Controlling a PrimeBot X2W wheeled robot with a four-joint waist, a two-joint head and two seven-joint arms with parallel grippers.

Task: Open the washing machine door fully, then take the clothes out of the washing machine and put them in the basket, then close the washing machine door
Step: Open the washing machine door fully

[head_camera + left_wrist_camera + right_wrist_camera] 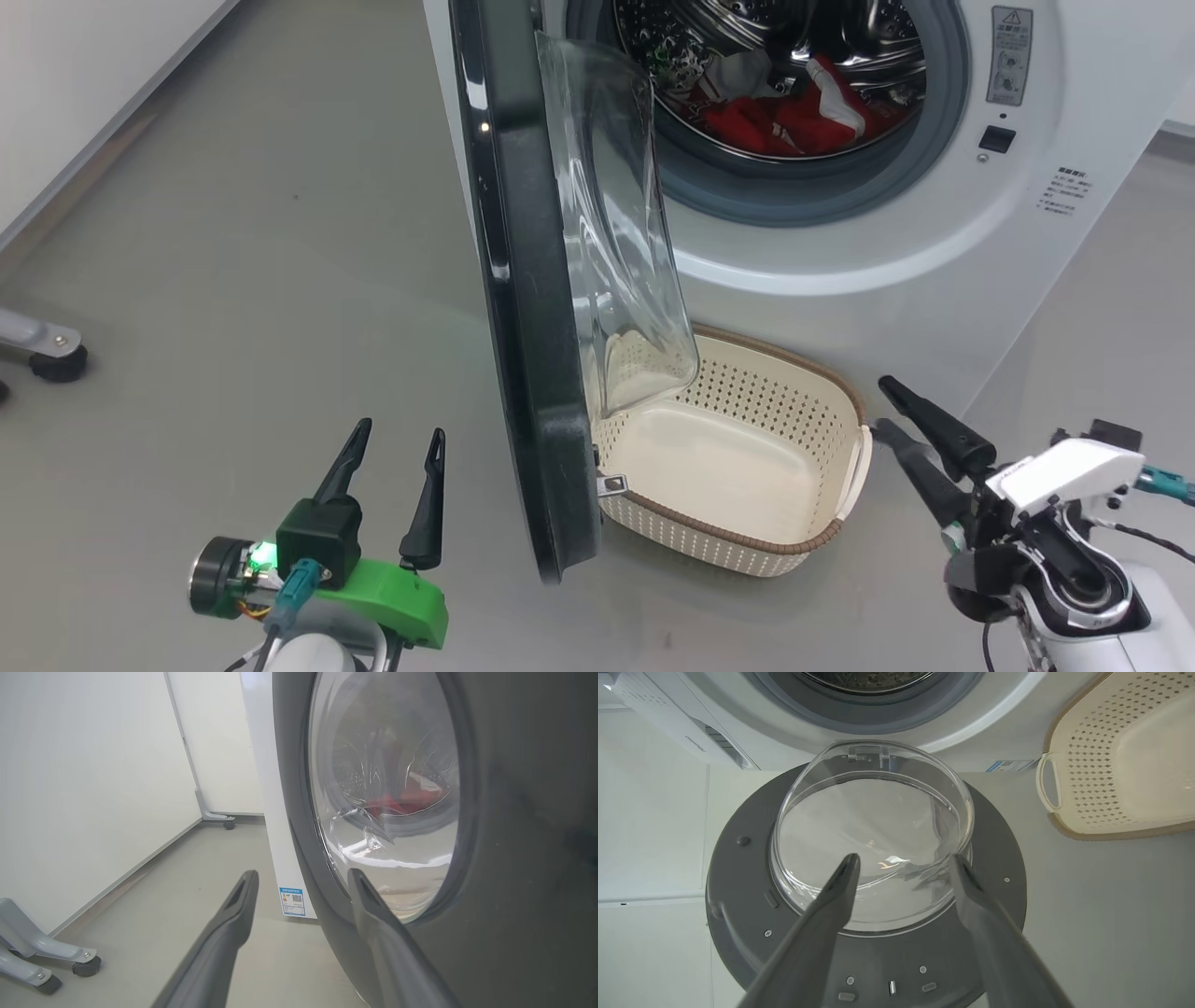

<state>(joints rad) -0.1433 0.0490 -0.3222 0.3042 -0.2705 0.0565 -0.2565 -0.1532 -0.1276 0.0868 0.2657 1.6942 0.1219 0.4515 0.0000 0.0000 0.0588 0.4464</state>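
Observation:
The washing machine [934, 233] stands at the upper right with its door [527, 327] swung out edge-on toward me, the clear dome [621, 233] facing right. Red and white clothes [784, 117] lie in the steel drum. The cream basket [747, 392] sits empty on the floor before the machine, just right of the door. My left gripper [397, 439] is open, left of the door's black outer face [514, 858]. My right gripper [882, 406] is open beside the basket's right handle. In the right wrist view it [903, 858] points at the door's inner dome [873, 812].
Grey floor spreads left of the door. A grey caster leg [47, 350] stands at the far left, with more caster legs [46, 956] along the white wall. A blue label [292, 901] marks the machine's front panel.

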